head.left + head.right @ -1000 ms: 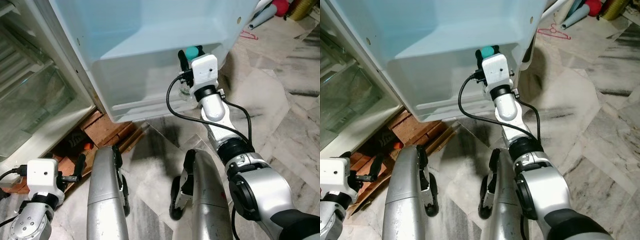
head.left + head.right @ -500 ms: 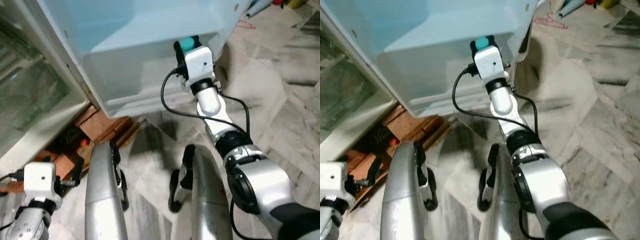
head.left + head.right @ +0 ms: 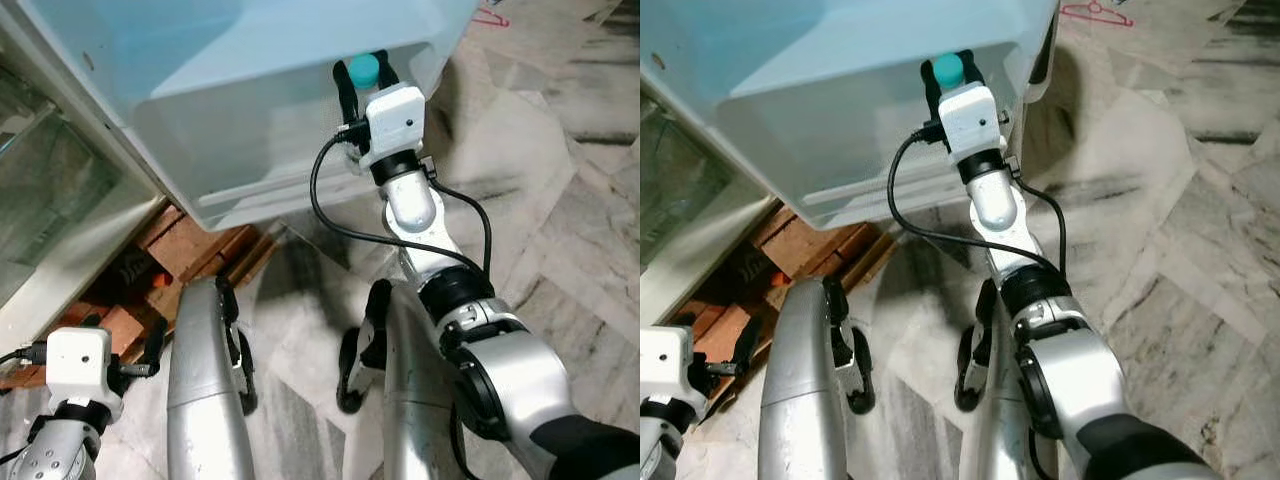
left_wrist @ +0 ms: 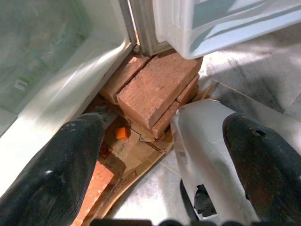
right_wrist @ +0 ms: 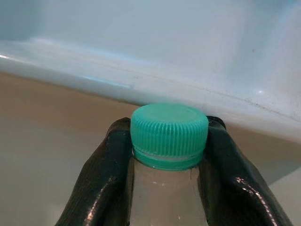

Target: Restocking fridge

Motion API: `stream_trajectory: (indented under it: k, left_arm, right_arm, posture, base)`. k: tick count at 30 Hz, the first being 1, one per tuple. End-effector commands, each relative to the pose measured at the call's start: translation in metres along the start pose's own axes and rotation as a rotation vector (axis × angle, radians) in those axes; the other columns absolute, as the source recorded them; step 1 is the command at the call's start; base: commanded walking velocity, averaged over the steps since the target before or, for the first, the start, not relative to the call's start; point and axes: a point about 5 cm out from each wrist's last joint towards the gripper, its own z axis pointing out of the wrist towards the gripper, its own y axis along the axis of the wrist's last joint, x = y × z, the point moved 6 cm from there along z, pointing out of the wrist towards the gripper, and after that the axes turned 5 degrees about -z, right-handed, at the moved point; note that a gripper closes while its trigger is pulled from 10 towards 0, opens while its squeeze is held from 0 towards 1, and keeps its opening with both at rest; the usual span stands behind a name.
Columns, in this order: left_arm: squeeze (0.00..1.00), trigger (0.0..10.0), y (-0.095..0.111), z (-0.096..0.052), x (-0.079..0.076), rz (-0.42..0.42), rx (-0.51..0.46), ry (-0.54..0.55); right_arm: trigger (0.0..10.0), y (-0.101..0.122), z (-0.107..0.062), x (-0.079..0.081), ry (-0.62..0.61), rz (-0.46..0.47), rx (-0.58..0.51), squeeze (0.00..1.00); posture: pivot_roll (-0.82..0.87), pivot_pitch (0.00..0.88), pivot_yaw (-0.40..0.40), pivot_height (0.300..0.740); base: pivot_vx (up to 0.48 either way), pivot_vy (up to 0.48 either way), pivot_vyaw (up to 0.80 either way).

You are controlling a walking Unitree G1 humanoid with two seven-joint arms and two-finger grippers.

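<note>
The right gripper [image 3: 365,80] has its jaws closed narrowly on the neck of 1 clear bottle [image 5: 167,202], just under its green cap [image 5: 169,134]. It holds the bottle upright against the front wall of the pale door shelf [image 3: 250,150] of the open fridge door, towards the shelf's right end, with the cap about level with the shelf's rim. Whether the bottle's base is inside the shelf or in front of it cannot be told, since the gripper body hides it.

The likely trouble is the rim: if the bottle is not lifted high enough before it goes forward, its body could knock against the shelf wall and twist in the jaws, because a grip near the cap leaves the heavy lower part free to swing. Letting go too early would drop it onto the marble floor [image 3: 560,200].

The left gripper [image 4: 155,155] hangs idle low on the left, jaws wide and holding nothing, above a stack of bricks [image 4: 155,89] under the fridge; at least 2 bricks show.
</note>
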Motion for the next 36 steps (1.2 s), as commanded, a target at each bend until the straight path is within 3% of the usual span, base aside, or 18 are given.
stream_trajectory:
  k: [1, 7, 11, 13, 17, 21, 25, 34, 36]
  left_arm:
    - [0.0, 10.0, -0.008, -0.008, 0.003, 0.005, 0.042, 0.003]
    - [0.0, 10.0, -0.011, -0.006, 0.002, 0.004, 0.045, 0.002]
    - [0.0, 10.0, -0.013, 0.0, 0.001, -0.003, 0.043, -0.001]
    - [0.0, 10.0, -0.014, 0.006, -0.001, -0.007, 0.04, -0.008]
    - [0.0, 10.0, -0.015, 0.014, -0.003, -0.007, 0.034, -0.02]
    - [0.0, 10.0, -0.015, 0.021, -0.005, -0.006, 0.026, -0.033]
    - [0.0, 10.0, -0.014, 0.028, -0.006, -0.005, 0.019, -0.045]
    - [0.0, 10.0, -0.012, 0.026, -0.005, 0.0, 0.011, -0.047]
    - [0.0, 10.0, -0.012, 0.021, -0.004, 0.004, 0.013, -0.044]
  right_arm:
    - [10.0, 0.062, 0.019, -0.009, -0.046, 0.027, -0.245, 0.0]
    - [10.0, 0.058, -0.005, 0.019, 0.049, 0.071, -0.228, 0.0]
    - [10.0, 0.039, -0.046, 0.041, 0.14, 0.104, -0.123, 0.0]
    - [10.0, 0.032, -0.066, 0.044, 0.158, 0.119, -0.065, 0.0]
    - [10.0, 0.028, -0.08, 0.04, 0.151, 0.102, -0.025, 0.0]
    - [10.0, 0.037, -0.076, 0.03, 0.122, 0.053, -0.043, 0.0]
    - [10.0, 0.053, -0.057, 0.021, 0.087, -0.001, -0.101, 0.0]
    - [10.0, 0.051, -0.029, 0.019, 0.089, -0.077, -0.156, 0.0]
    - [10.0, 0.039, -0.018, 0.016, 0.091, -0.157, -0.147, 0.0]
  posture:
    - [0.34, 0.387, -0.038, 0.524]
    - [0.33, 0.365, -0.049, 0.524]
    - [0.3, 0.333, -0.058, 0.524]
    - [0.29, 0.319, -0.057, 0.524]
    - [0.26, 0.295, -0.048, 0.524]
    - [0.24, 0.278, -0.035, 0.524]
    - [0.24, 0.272, -0.025, 0.524]
    - [0.27, 0.293, -0.022, 0.524]
    - [0.29, 0.314, -0.021, 0.524]
  base:
    - [0.0, 0.0, 0.0]
    - [0.0, 0.0, 0.0]
    - [0.0, 0.0, 0.0]
    - [0.0, 0.0, 0.0]
    - [0.0, 0.0, 0.0]
    - [0.0, 0.0, 0.0]
    - [0.0, 0.0, 0.0]
    - [0.0, 0.0, 0.0]
    - [0.0, 0.0, 0.0]
